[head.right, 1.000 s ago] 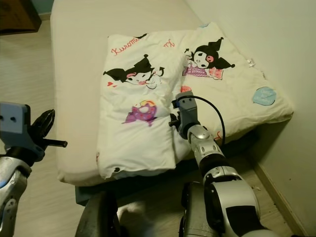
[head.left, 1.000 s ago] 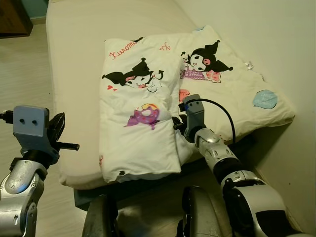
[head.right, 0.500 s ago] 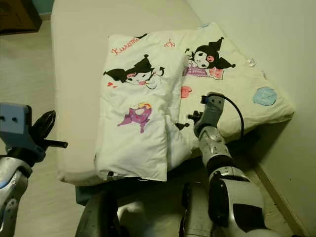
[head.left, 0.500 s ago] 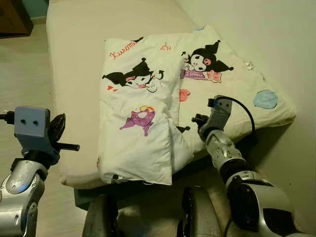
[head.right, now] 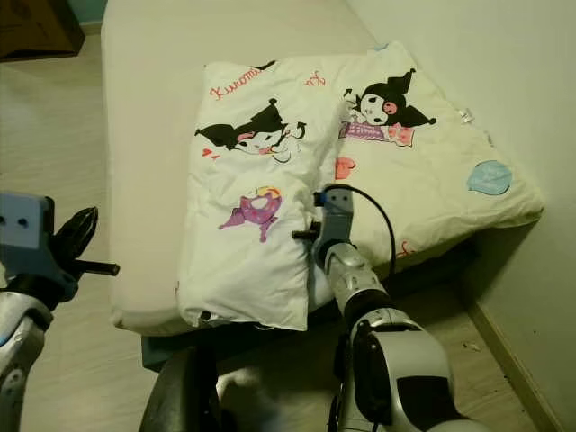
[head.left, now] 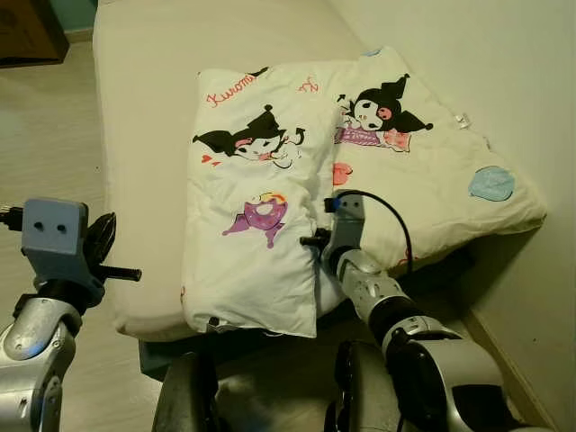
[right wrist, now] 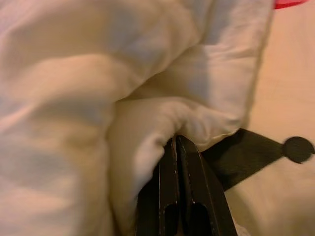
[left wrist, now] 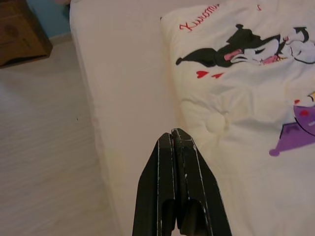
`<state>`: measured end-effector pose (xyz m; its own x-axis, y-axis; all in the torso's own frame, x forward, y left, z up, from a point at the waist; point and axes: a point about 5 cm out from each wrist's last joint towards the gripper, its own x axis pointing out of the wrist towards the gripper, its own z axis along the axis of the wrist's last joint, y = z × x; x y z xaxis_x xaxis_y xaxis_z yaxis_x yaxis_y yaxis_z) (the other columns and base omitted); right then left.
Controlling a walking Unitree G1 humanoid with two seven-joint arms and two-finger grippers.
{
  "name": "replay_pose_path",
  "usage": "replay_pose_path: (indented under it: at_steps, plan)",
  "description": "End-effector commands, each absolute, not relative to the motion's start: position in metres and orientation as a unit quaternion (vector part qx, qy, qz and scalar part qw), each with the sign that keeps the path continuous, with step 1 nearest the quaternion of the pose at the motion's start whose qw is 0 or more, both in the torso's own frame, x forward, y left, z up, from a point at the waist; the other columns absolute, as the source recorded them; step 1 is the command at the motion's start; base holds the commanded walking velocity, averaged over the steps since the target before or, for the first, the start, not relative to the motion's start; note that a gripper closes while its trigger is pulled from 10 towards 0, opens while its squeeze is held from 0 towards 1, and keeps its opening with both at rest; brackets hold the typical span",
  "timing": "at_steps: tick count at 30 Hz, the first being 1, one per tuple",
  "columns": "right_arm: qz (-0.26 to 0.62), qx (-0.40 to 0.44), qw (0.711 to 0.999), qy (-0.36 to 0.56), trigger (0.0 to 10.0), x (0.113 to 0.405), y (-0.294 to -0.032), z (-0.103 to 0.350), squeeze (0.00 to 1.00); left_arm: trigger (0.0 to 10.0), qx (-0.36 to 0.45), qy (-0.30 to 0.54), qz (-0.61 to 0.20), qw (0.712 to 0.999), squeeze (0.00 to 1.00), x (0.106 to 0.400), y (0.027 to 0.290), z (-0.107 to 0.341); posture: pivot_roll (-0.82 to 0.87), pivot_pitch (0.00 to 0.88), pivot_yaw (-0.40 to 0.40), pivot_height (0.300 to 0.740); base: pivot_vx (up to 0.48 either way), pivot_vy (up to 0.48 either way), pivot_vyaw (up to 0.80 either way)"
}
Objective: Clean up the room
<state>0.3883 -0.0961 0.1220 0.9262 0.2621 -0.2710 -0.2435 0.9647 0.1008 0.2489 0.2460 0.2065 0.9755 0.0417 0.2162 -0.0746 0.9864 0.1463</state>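
A white cartoon-print quilt (head.left: 270,180) lies on the beige mattress (head.left: 144,108), its left half folded over into a thick flap (head.left: 252,261). My right gripper (right wrist: 175,141) is shut, its tips pushed in under the flap's right edge. I see no cloth between the fingers. In the left eye view its wrist (head.left: 346,216) rests on the lower quilt layer beside the flap. My left gripper (left wrist: 172,135) is shut and empty, held in the air beside the mattress's left edge (head.left: 101,238).
A wall (head.left: 504,72) runs close along the bed's right side. Pale wooden floor (head.left: 45,135) lies to the left, with dark wooden furniture (head.left: 27,31) at the far left corner. My own legs (head.left: 189,396) stand at the bed's foot.
My right gripper swung out to the right over the lower quilt layer, then came back left to the flap's edge. The flap's near corner has drawn in narrower. The left arm stayed put.
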Motion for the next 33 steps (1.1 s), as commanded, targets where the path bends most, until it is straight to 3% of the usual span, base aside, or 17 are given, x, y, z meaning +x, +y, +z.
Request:
replay_pose_path:
  at_steps: [1,3,4,8,12,21,23,26,33]
  plan:
    - [0.145,0.017,0.975,0.167,0.0,0.381,-0.087,0.108,0.00,10.0,0.088,-0.098,0.029,0.991,0.00,0.244,0.250,0.207,0.17,0.344,-0.014,0.572,0.000,0.000,0.00]
    - [0.154,0.015,0.974,0.165,0.4,0.380,-0.080,0.109,0.00,10.0,0.090,-0.097,0.029,0.991,0.00,0.243,0.250,0.207,0.17,0.351,-0.014,0.572,0.000,0.000,0.00]
    - [0.169,0.046,0.973,0.150,10.0,0.381,-0.067,0.117,0.00,10.0,0.091,-0.096,0.031,0.991,0.00,0.242,0.252,0.207,0.17,0.354,-0.016,0.572,0.000,0.000,0.00]
    - [0.185,0.085,0.970,0.133,10.0,0.383,-0.056,0.126,0.00,10.0,0.092,-0.096,0.034,0.991,0.00,0.241,0.252,0.208,0.17,0.354,-0.016,0.572,0.000,0.000,0.00]
    - [0.299,0.148,0.938,0.094,10.0,0.375,-0.006,0.149,0.00,10.0,0.091,-0.105,0.048,0.989,0.00,0.241,0.257,0.212,0.16,0.351,-0.022,0.572,0.000,0.000,0.00]
    - [0.462,0.107,0.873,0.115,10.0,0.328,0.063,0.129,0.00,10.0,0.087,-0.117,0.066,0.987,0.00,0.247,0.262,0.219,0.15,0.344,-0.025,0.572,0.000,0.000,0.00]
    - [0.462,0.107,0.873,0.115,10.0,0.328,0.063,0.129,0.00,10.0,0.087,-0.117,0.066,0.987,0.00,0.247,0.262,0.219,0.15,0.344,-0.025,0.572,0.000,0.000,0.00]
    - [0.510,0.062,0.847,0.136,10.0,0.300,0.081,0.105,0.00,10.0,0.088,-0.119,0.068,0.987,0.00,0.247,0.262,0.219,0.15,0.343,-0.027,0.572,0.000,0.000,0.00]
    - [0.534,0.045,0.835,0.128,10.0,0.281,0.096,0.097,0.00,10.0,0.086,-0.123,0.078,0.986,0.00,0.245,0.264,0.220,0.15,0.341,-0.025,0.572,0.000,0.000,0.00]
